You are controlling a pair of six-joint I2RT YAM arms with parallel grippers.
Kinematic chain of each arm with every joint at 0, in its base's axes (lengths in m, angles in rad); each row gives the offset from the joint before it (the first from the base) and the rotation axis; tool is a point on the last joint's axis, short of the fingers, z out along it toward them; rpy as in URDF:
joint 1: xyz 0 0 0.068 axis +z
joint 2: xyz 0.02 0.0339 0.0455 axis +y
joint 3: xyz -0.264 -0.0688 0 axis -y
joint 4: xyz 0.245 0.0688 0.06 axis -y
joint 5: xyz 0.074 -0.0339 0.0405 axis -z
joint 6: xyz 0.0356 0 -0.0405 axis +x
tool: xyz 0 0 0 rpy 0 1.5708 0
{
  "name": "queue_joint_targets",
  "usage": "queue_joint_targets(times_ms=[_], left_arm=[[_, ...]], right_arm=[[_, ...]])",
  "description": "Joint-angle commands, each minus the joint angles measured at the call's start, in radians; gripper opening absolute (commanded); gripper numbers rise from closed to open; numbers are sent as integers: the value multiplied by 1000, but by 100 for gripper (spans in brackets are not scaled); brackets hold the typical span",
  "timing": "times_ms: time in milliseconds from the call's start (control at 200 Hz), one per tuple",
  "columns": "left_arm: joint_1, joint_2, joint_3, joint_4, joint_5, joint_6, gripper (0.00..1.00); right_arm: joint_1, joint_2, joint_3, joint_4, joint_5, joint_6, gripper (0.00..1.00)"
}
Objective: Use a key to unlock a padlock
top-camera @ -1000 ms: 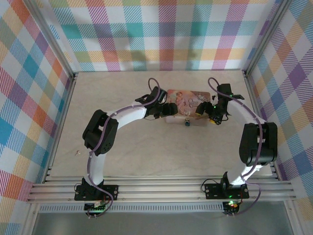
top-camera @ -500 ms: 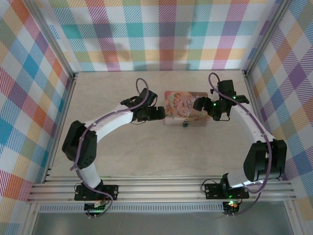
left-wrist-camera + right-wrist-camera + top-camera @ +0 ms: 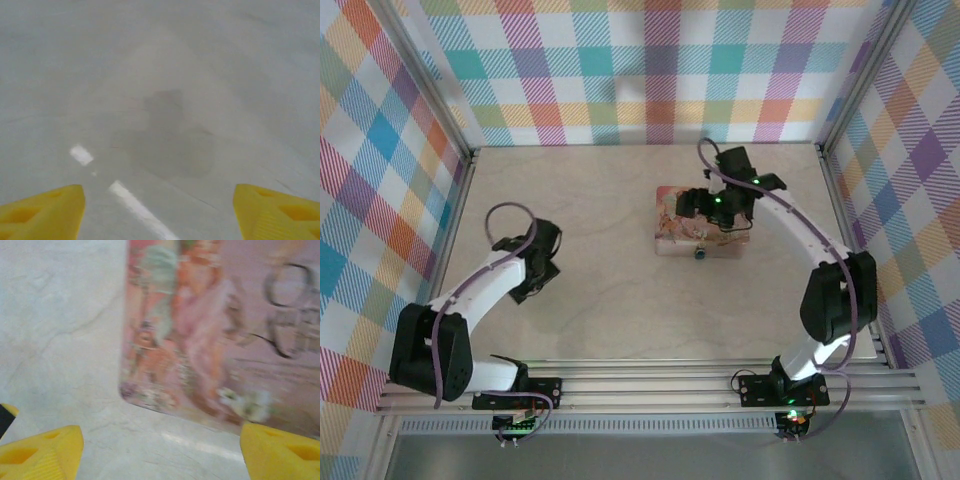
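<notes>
A tiny blue padlock (image 3: 701, 252) hangs at the front face of the pink floral tin box (image 3: 672, 232) in the middle of the table. My right gripper (image 3: 688, 207) hovers over the tin's lid, open and holding nothing. In the right wrist view the lid (image 3: 210, 340) lies blurred ahead of that open gripper (image 3: 160, 450), whose yellow fingertips (image 3: 40, 450) are wide apart. Far to the left, my left gripper (image 3: 532, 283) points down at the bare table. It is open (image 3: 160, 215), with only tabletop between its fingers. I cannot make out a key.
The pale stone-look table (image 3: 620, 310) is bounded by plaid walls on three sides and by aluminium rails (image 3: 640, 385) at the near edge. Open tabletop lies between the left gripper and the tin.
My left arm has pulled away from the tin, far to the left and nearer the front. The right gripper has moved left, from the tin's right end to over its lid.
</notes>
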Motion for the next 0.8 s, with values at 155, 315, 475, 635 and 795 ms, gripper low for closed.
queue_joint_targets(times_ms=[155,315,475,635,795], left_arm=[[177,-68,-77,-77,-124,-117,64],[306,-32,-97,-11,-83,-64,62],[427,13,-121,95,-3,-12,58],[495,65,-109,132,41,35,55],[535,89,-101,137,26,73,54]], right_arm=[[110,92,146,-85,26,13,82],[131,112,166,-109,22,24,82],[147,148,217,-156,28,21,81],[166,179,249,-155,28,24,80],[179,221,291,-163,26,27,80]])
